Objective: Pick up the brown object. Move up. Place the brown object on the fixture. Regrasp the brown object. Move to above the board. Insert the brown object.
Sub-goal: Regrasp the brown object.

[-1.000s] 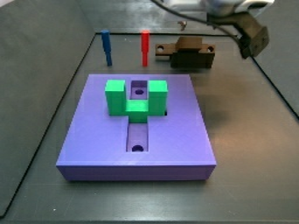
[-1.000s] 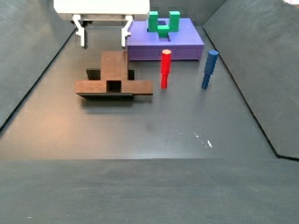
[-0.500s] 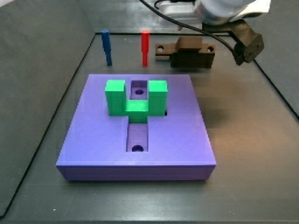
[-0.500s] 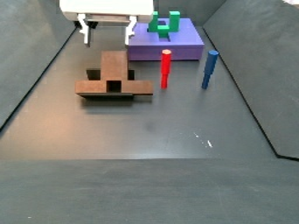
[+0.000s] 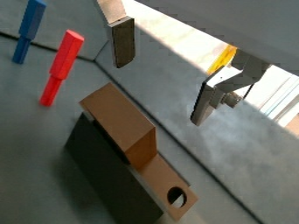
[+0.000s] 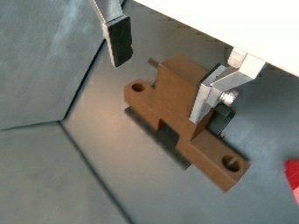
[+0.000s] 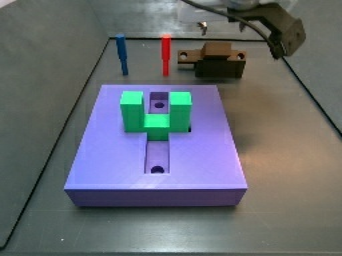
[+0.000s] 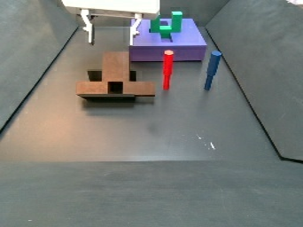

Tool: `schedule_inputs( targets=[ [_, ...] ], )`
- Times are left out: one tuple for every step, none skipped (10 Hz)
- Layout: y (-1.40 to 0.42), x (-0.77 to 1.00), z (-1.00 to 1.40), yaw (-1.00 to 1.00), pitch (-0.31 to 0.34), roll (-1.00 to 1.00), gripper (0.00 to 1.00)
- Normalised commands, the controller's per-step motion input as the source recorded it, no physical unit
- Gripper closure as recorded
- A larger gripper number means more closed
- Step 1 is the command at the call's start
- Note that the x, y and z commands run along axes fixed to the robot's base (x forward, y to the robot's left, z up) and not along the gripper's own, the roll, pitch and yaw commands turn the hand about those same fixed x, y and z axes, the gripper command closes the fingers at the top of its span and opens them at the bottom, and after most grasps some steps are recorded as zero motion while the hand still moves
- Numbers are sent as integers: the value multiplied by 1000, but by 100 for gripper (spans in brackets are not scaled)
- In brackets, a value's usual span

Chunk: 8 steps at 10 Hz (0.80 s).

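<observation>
Side views, brown object: the brown object [image 8: 113,78] sits tilted, propped up off the bench [image 8: 154,142], a cross-shaped block with its long bar running across the bench and a shorter stem running away toward the board; a dark fixture [image 7: 218,70] sits under it.
Wrist views, brown object: it [image 6: 187,122] shows a round hole near each end of the long bar.
Open room: bare bench all around the near side; dark walls close in at the sides.
Pegs: a red peg [image 8: 168,69] and a blue peg [image 8: 213,70] stand upright just beside the brown object.
Board: the purple board [image 7: 160,150] carries a green block [image 7: 155,111] and has a slot with holes.
Tool: the tool [image 8: 109,33] hangs above the brown object, fingers [image 6: 117,37] spread wide, holding nothing.
</observation>
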Motion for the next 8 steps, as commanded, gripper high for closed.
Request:
schedule_inputs(
  targets=[
    [0,0,-123,-34,-66,-100,0],
    [-23,0,-209,-63,0,0,0],
    [-9,0,-209,-60,0,43,0],
    [0,0,-60,0,0,-20,0],
    [0,0,-57,0,9,-26,0],
    [-17,20,-77,0,20,-6,0],
    [-34,114,-140,0,37,0,0],
    [0,169,-86,9,51,-203,0]
  ],
)
